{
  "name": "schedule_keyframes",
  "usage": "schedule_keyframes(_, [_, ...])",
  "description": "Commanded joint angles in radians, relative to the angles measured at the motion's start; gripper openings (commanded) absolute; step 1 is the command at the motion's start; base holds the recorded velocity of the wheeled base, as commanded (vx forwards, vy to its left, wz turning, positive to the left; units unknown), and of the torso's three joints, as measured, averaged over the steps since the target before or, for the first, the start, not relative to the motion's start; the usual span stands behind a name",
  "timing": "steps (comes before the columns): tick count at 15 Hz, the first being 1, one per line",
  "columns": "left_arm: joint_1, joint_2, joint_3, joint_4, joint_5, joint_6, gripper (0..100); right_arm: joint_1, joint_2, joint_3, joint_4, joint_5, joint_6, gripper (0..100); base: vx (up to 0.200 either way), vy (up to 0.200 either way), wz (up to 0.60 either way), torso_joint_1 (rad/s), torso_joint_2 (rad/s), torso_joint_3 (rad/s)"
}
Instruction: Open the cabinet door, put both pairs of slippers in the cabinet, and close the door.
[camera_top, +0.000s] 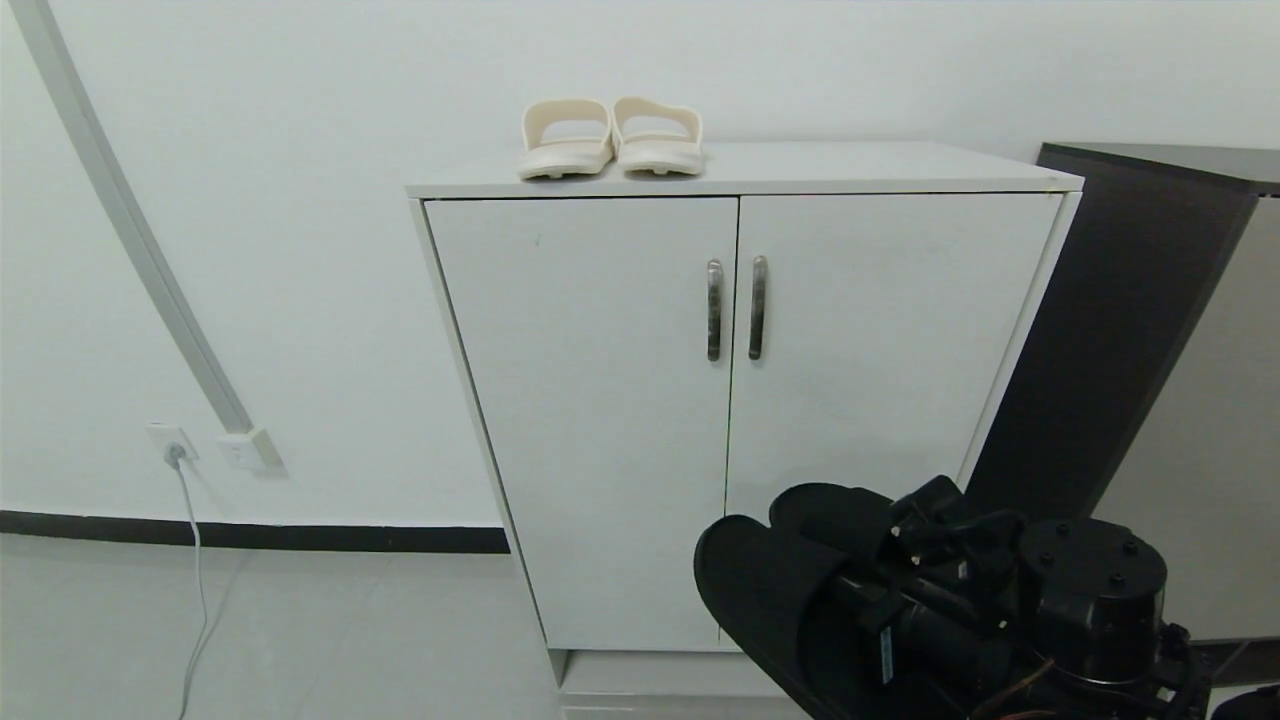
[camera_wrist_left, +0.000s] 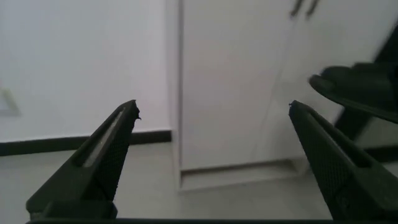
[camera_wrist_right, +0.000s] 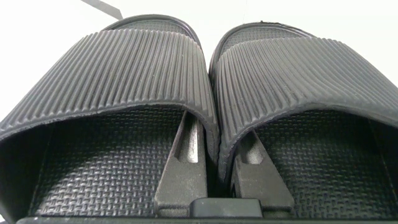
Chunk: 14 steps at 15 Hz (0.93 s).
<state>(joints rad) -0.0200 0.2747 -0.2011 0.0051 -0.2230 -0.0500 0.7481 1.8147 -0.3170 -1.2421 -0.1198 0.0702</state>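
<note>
While nearly closed, right claw (camera_wrist_right: 219, 149) grips black slippers (camera_wrist_right: 137, 68).

Left gripper (camera_wrist_left: 213, 109): fingers spread wide, nothing between them. Cabinet (camera_wrist_left: 230, 93) stands beyond it, doors closed, handles (camera_wrist_left: 297, 7) side by side. A black slipper (camera_wrist_left: 360, 87) hangs off the floor (camera_wrist_left: 205, 199) near the cabinet front. Wall (camera_wrist_left: 81, 62) adjoins the cabinet.

Inside: hidden behind the shut doors of the white cabinet (camera_top: 600, 420).
Base: cut off by the head view's lower edge.
Held pair: black slippers (camera_top: 780, 590) partly behind the right arm (camera_top: 1095, 590), cut by the lower edge.
Fingertips: fingers (camera_wrist_right: 185, 168) of the right gripper (camera_wrist_right: 217, 146) end unseen under the straps.
Handles: door handles (camera_wrist_left: 298, 7) blurred, cut by the left wrist view's edge.
Side unit: dark cabinet (camera_top: 1150, 330) cut off at right.
</note>
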Motion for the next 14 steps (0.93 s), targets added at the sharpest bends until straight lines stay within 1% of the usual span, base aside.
schedule_keyframes(1, [-0.001, 0.221, -0.014, -0.039, -0.114, -0.002, 100, 0.0, -0.002, 0.001, -0.002, 0.0, 0.0, 0, 0.0, 0.0, 0.0, 0.0, 0.0, 0.0])
schedule_keyframes(2, [-0.001, 0.279, -0.014, -0.082, -0.148, -0.002, 100, 0.0, -0.002, 0.001, -0.002, 0.0, 0.0, 0, 0.0, 0.0, 0.0, 0.0, 0.0, 0.0])
schedule_keyframes(3, [-0.001, 0.351, -0.026, -0.126, -0.17, -0.005, 100, 0.0, 0.0, 0.001, -0.002, 0.0, 0.0, 0, 0.0, 0.0, 0.0, 0.0, 0.0, 0.0])
schedule_keyframes(4, [-0.001, 0.413, -0.04, -0.174, -0.177, -0.016, 100, 0.0, 0.0, 0.001, -0.003, 0.0, 0.0, 0, 0.0, 0.0, 0.0, 0.0, 0.0, 0.0])
schedule_keyframes(5, [-0.006, 0.477, -0.049, -0.237, -0.18, -0.041, 100, 0.0, 0.0, 0.001, -0.003, 0.0, 0.0, 0, 0.0, 0.0, 0.0, 0.0, 0.0, 0.0])
schedule_keyframes(6, [-0.017, 0.52, -0.057, -0.283, -0.18, -0.05, 100, 0.0, 0.0, 0.001, -0.005, 0.0, 0.0, 0, 0.0, 0.0, 0.0, 0.0, 0.0, 0.0])
schedule_keyframes(7, [-0.047, 0.584, -0.075, -0.341, -0.179, -0.057, 100, 0.004, -0.002, 0.001, -0.005, 0.0, -0.001, 0, 0.0, 0.0, 0.0, 0.0, 0.0, 0.0])
schedule_keyframes(8, [-0.066, 0.629, -0.093, -0.366, -0.179, -0.057, 100, 0.008, -0.002, 0.003, -0.005, 0.0, -0.001, 0, 0.0, 0.0, 0.0, 0.0, 0.0, 0.0])
schedule_keyframes(10, [-0.149, 0.768, -0.184, -0.382, -0.179, -0.059, 100, 0.011, -0.008, 0.004, -0.005, 0.0, 0.0, 0, 0.0, 0.0, 0.0, 0.0, 0.0, 0.0])
schedule_keyframes(11, [-0.182, 0.807, -0.215, -0.384, -0.179, -0.068, 100, 0.011, -0.008, 0.004, -0.005, 0.0, -0.001, 0, 0.0, 0.0, 0.0, 0.0, 0.0, 0.0])
schedule_keyframes(12, [-0.262, 0.87, -0.27, -0.399, -0.179, -0.117, 100, 0.011, -0.009, 0.004, -0.005, 0.0, 0.0, 0, 0.0, 0.0, 0.0, 0.0, 0.0, 0.0])
schedule_keyframes(13, [-0.302, 0.903, -0.293, -0.424, -0.179, -0.157, 100, 0.011, -0.011, 0.006, -0.005, -0.001, 0.0, 0, 0.0, 0.0, 0.0, 0.0, 0.0, 0.0])
schedule_keyframes(14, [-0.339, 0.968, -0.327, -0.49, -0.179, -0.202, 100, 0.016, -0.02, 0.013, -0.003, -0.001, -0.001, 0, 0.0, 0.0, 0.0, 0.0, 0.0, 0.0])
